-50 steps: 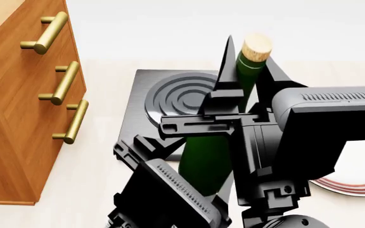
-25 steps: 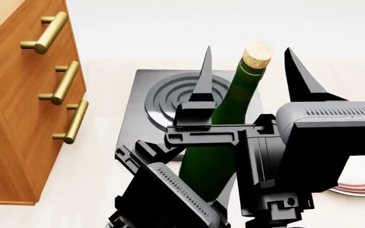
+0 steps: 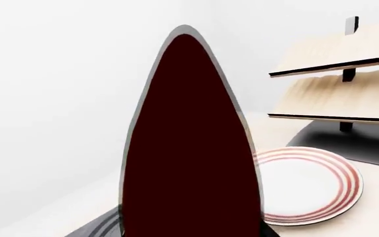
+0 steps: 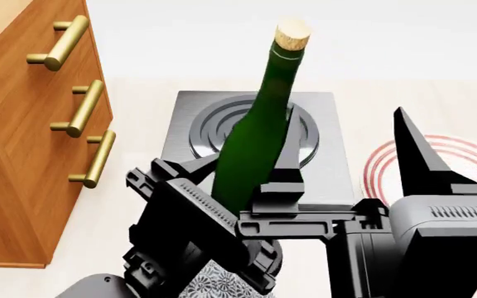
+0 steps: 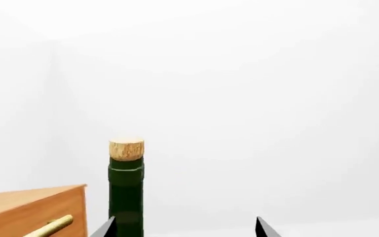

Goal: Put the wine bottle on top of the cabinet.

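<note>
So the wine bottle is up off the table, gripped low on its body by the left gripper, cork at 12 o'clock over the stove plate. The right gripper sits at 4 o'clock with jaws spread, holding nothing. The cabinet waits at 9 o'clock, so I'd say the pickup's done; carrying over and setting down on top is left.
</note>
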Robot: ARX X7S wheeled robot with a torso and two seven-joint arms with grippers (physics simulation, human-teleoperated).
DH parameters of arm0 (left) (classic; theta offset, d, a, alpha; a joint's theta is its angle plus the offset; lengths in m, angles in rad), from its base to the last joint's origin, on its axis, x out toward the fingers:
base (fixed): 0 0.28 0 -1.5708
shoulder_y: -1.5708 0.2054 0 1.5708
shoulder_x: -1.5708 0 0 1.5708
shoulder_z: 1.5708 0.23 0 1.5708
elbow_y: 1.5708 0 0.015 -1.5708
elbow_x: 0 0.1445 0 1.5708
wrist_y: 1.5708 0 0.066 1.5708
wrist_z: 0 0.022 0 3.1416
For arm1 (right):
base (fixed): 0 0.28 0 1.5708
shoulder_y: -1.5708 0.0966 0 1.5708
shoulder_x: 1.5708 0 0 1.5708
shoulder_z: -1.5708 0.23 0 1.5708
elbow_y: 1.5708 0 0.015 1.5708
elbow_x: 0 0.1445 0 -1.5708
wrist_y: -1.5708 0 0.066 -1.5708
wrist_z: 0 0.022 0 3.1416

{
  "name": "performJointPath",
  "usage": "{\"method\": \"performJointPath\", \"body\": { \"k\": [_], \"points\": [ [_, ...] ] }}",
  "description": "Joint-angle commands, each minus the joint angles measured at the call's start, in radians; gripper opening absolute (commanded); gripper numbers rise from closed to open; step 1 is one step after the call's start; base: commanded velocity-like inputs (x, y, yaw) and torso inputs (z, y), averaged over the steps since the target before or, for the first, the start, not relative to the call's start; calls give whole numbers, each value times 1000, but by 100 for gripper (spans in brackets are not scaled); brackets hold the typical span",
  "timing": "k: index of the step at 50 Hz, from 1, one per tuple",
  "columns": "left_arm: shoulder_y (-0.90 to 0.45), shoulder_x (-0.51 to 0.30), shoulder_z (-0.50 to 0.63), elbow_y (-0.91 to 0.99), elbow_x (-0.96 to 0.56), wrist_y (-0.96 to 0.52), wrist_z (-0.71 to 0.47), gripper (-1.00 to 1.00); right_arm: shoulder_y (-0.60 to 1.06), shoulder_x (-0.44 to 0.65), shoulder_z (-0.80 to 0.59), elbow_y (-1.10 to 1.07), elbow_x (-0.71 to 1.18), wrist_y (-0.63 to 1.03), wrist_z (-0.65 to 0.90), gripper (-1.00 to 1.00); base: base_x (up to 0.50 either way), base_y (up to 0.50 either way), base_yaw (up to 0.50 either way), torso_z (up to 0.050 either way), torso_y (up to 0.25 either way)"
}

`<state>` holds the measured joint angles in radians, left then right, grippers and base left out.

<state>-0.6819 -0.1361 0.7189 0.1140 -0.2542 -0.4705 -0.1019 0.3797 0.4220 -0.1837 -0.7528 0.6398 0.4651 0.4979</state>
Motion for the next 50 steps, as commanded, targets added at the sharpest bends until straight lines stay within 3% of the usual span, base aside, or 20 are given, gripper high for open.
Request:
{"method": "performJointPath", "body": {
  "k": [1,10,33,37,50],
  "points": [
    [-53,-19,-60,3,-37,-17,-33,-100,-118,14,34,-22,-12,-71,-4,100,0,0,0,0,0],
    [-62,-58,-92,51,-51,-51,-51,-100,-231,0,40,56,-62,-181,-46,100,0,0,0,0,0],
    [-135,-171,-223,227,-114,-222,-108,-100,-275,-21,47,224,-115,-263,-74,100,0,0,0,0,1],
    [-166,-182,-266,246,-97,-263,-163,-100,-274,-16,50,227,-114,-260,-73,100,0,0,0,0,0],
    [-318,-249,-373,170,-123,-362,-158,-100,-281,-8,67,230,-104,-266,-67,100,0,0,0,1,1]
  ]
}}
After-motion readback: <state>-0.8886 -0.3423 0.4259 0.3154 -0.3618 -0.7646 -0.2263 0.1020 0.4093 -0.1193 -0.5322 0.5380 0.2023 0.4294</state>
